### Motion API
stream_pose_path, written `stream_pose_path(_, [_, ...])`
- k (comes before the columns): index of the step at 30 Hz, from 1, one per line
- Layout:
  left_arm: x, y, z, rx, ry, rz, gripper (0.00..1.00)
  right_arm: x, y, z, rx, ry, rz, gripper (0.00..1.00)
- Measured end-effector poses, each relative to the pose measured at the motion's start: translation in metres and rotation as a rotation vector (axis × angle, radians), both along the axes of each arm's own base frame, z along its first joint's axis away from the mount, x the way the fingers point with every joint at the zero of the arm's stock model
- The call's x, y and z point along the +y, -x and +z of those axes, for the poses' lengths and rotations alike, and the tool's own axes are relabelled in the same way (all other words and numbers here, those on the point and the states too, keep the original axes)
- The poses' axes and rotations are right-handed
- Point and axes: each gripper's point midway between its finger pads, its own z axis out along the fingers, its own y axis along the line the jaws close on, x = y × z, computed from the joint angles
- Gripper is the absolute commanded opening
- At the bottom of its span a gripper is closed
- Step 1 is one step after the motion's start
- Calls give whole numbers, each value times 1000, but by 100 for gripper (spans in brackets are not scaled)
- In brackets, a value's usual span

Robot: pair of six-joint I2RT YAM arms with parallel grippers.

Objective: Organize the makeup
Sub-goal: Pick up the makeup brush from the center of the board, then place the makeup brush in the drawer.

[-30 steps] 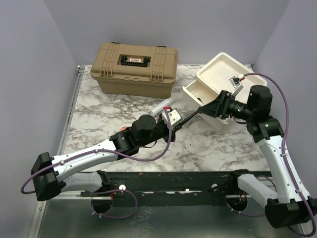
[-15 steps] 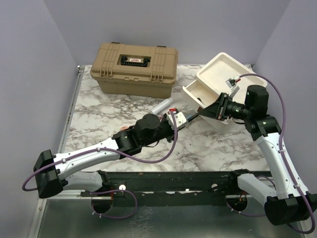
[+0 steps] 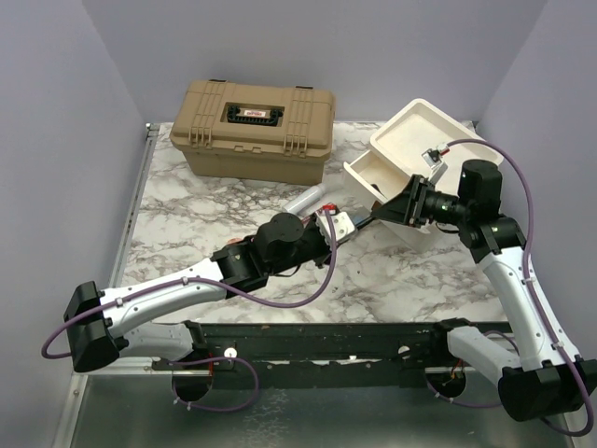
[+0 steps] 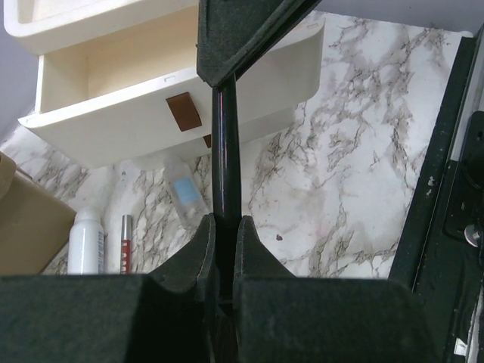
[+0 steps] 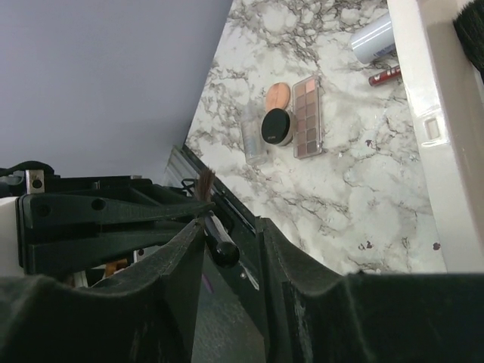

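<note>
My left gripper (image 3: pixel 345 222) (image 4: pixel 224 223) is shut on a thin black brush (image 4: pixel 225 144), held above the table with the handle pointing at the white drawer box. My right gripper (image 3: pixel 390 209) (image 5: pixel 231 227) is open, with the brush's handle end (image 5: pixel 224 251) between its fingers, touching the left one. The brush's brown bristles (image 5: pixel 204 184) stick out behind my left jaws. A pale tube (image 3: pixel 306 199) (image 4: pixel 85 242), a red lipstick (image 4: pixel 126 242) and a light-blue piece (image 4: pixel 182 190) lie on the marble below. A palette (image 5: pixel 308 117), a round compact (image 5: pixel 277 126) and a clear bottle (image 5: pixel 252 134) lie nearby.
The white box with drawers (image 3: pixel 420 131) stands at the back right with one drawer (image 3: pixel 366 174) pulled out, just behind the grippers. A black brush head (image 5: pixel 471 30) shows in the open drawer. The tan latched case (image 3: pixel 252 126) stands at the back left.
My left gripper has moved right with the brush, toward the right gripper. The right gripper has shifted slightly left and down, so less of the handle shows between them.
</note>
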Motion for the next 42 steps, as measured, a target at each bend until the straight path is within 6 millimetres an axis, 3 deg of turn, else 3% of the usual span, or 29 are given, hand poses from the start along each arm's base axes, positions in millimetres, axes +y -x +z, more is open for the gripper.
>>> stream_pose_path(5, [-2, 2, -4, 3, -11, -9, 0, 0, -1, 0, 4, -4, -2, 27])
stream_pose_path(9, [-3, 3, -4, 2, -13, -13, 0, 1, -2, 1, 3, -8, -3, 13])
stream_pose_path(11, [-2, 3, -6, 5, -19, -12, 0, 2, -1, 2, 11, -19, 0, 1])
stream_pose_path(15, [-2, 2, -7, 6, -24, -3, 0, 2, 0, 3, 7, -20, 6, 0])
stream_pose_path(16, [-1, 1, -7, 6, -25, 5, 4, 2, 0, 3, 7, -20, 6, 0])
stream_pose_path(19, [-1, -2, -7, 14, -23, 24, 37, 2, 0, 3, 5, -20, 5, 0])
stream_pose_path(22, [0, -4, -6, 30, -14, 52, 61, 1, -1, 3, 0, -15, -2, 0])
stream_pose_path(30, [8, -18, 8, 72, 87, 183, 96, -11, -7, 7, -56, -6, -138, 0])
stream_pose_path(34, [29, -19, 32, 71, 237, 261, 99, -24, -12, 12, -105, -10, -268, 0])
stream_pose_path(38, [54, -18, 60, 63, 378, 323, 99, -43, -17, 31, -208, -31, -420, 0])
stream_pose_path(42, [60, -22, 67, 83, 412, 365, 99, -67, -28, 53, -300, -48, -585, 0])
